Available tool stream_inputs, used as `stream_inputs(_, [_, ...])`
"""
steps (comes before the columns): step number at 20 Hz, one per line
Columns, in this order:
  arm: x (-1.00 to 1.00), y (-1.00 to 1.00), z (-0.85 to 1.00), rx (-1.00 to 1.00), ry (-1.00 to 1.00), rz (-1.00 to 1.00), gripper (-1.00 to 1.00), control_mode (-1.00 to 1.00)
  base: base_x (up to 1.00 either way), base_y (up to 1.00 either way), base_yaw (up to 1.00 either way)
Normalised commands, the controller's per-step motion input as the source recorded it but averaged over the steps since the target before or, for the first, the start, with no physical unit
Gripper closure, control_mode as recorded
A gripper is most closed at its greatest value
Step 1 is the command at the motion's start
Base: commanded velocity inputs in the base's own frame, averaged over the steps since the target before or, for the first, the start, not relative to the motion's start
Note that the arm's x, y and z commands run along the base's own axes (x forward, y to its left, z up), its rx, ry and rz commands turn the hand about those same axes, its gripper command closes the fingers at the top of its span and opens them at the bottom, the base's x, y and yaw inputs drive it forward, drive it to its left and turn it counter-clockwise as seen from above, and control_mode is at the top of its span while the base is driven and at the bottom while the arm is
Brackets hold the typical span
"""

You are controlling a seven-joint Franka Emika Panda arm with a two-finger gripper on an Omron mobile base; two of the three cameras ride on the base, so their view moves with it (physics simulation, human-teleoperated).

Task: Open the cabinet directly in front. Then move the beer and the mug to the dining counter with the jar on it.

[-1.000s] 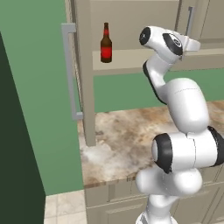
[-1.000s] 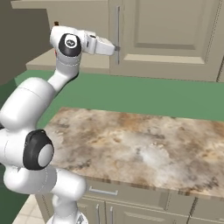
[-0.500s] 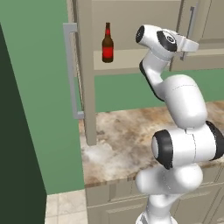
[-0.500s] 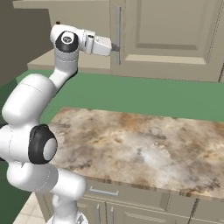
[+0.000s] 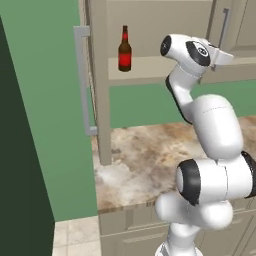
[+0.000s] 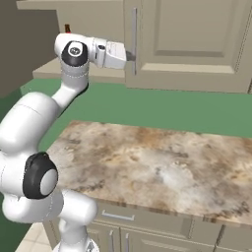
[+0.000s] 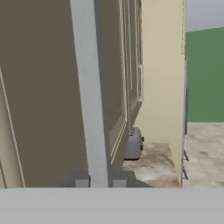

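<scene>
The beige cabinet [image 5: 150, 20] has its left door [image 5: 97, 85] swung open, and the right door [image 6: 187, 39] is flat and closed. On the shelf stands the beer [image 5: 124, 50], a dark brown bottle with a red label. My gripper [image 7: 100, 179] is up at the right door's long grey handle [image 7: 89, 87], and its two fingertips [image 7: 82, 180] press against the bar from both sides. From the base, the gripper [image 6: 129, 55] meets the handle [image 6: 133, 34] near its lower end. The mug is hidden.
A short marble worktop [image 6: 147, 162] lies below the cabinet, with beige drawer units [image 6: 118, 221] under it. A steel toaster [image 7: 133, 144] sits far along the worktop. A green wall [image 5: 45, 125] fills the left.
The hand has shifted only slightly at the right door's handle. The right door and the bottle have not visibly moved.
</scene>
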Motion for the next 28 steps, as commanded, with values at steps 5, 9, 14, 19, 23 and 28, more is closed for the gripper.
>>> stream_inputs(5, [-0.96,-1.0,0.21,0.08,-0.09,-0.13,1.0,-1.0,0.0,0.0,0.0])
stream_inputs(9, [-0.94,-1.0,0.19,0.09,-0.09,-0.13,1.0,-1.0,0.0,0.0,0.0])
stream_inputs(14, [-0.91,-1.0,0.23,0.09,-0.05,-0.15,1.0,-1.0,0.0,0.0,0.0])
stream_inputs(19, [-0.8,-1.0,0.23,0.09,-0.03,-0.14,1.0,-1.0,0.0,0.0,0.0])
stream_inputs(23, [-0.7,-1.0,0.23,0.09,-0.01,-0.13,1.0,-1.0,0.0,0.0,0.0])
stream_inputs(28, [-0.72,-1.0,0.29,0.09,0.0,-0.13,1.0,-1.0,0.0,0.0,0.0])
